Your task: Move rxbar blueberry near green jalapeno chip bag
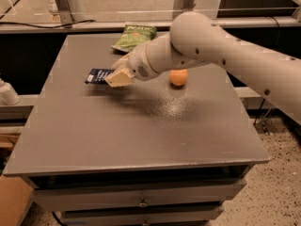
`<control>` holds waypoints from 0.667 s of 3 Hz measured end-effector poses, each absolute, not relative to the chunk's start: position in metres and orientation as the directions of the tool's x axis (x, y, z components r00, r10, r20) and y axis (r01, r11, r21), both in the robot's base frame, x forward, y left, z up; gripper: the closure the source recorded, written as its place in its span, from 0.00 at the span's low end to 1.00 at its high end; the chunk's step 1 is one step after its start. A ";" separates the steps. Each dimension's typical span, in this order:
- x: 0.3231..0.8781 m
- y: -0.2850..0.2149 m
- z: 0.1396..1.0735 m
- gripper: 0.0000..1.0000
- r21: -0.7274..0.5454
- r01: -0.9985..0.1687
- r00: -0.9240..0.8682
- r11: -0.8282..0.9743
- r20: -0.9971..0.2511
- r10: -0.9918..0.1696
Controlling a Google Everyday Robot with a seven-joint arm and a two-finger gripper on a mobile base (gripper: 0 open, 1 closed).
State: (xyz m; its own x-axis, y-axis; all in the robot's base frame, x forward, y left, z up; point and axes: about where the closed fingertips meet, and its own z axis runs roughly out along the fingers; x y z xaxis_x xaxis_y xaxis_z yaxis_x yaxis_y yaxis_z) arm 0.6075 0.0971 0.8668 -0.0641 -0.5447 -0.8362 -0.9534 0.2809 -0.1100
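Observation:
The rxbar blueberry [97,76], a small flat navy bar with pale text, is at the left-middle of the grey table [141,135]. My gripper [115,76] is shut on the bar's right end and holds it just above the tabletop. The green jalapeno chip bag [134,36] lies at the table's back edge, a little behind and to the right of the bar. The arm reaches in from the right and hides part of the bag's near edge.
A round orange fruit [178,77] sits on the table right of the gripper, partly under the arm. A metal rail and frame posts [66,6] run behind the table. Drawers [141,201] sit below the front edge.

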 end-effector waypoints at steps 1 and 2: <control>0.609 0.065 0.897 1.00 -0.163 -0.936 -0.045 0.313 -0.825 -0.564; 0.609 0.065 0.897 1.00 -0.163 -0.936 -0.044 0.313 -0.825 -0.564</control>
